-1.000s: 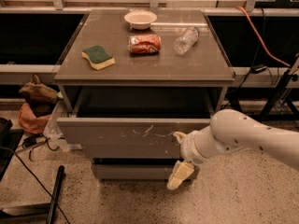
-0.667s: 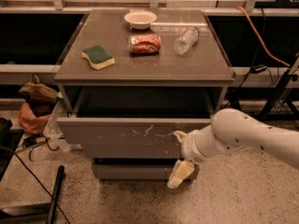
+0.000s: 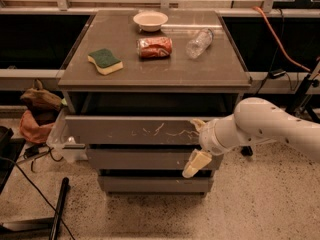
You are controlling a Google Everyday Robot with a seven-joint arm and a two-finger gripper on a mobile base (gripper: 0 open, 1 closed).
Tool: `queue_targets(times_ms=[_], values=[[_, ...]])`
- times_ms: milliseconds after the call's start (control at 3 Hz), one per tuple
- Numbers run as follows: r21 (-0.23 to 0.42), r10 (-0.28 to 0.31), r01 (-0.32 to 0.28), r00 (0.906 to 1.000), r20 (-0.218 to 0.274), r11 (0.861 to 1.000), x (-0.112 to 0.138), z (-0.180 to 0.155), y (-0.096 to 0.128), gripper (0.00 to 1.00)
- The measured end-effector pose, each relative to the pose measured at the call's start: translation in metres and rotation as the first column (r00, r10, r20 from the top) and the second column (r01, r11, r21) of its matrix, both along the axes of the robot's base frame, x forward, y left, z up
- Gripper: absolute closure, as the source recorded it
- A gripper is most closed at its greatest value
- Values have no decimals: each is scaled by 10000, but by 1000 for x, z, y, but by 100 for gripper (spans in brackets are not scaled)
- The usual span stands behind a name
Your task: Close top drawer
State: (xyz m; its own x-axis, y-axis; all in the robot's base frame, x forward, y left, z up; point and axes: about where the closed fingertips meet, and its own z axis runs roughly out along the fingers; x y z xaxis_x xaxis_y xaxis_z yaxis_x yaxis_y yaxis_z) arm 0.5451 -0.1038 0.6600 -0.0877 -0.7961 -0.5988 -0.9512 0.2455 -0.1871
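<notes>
The top drawer (image 3: 130,130) is a wide grey drawer with white scratch marks on its flat front. It stands partly pulled out of the cabinet, with a dark gap behind its front panel. My gripper (image 3: 197,144) is at the right end of that front panel. One pale finger (image 3: 198,124) sits at the panel's top edge and the other finger (image 3: 196,163) hangs below it, so the gripper is open. The white arm (image 3: 265,126) reaches in from the right.
The cabinet top (image 3: 90,44) holds a white bowl (image 3: 150,20), a green and yellow sponge (image 3: 105,61), a crushed red can (image 3: 155,47) and a clear plastic bottle (image 3: 199,43). Two plainer drawer fronts (image 3: 140,159) lie below. Bags (image 3: 37,111) and a black pole (image 3: 59,209) are on the floor at left.
The gripper has moved toward the cabinet against the drawer front. The top drawer has slid partway in and sticks out less than before.
</notes>
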Motion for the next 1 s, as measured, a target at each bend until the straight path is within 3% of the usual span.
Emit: queue_targets(times_ms=[333,667,1000], values=[[10,3,-3,10000,-5,10000,0,-1,0,0],[230,374,-374,9993,-24,9990,36,-15,13,0],[209,311,-309,9995,-92,9993,30,-14,11,0]])
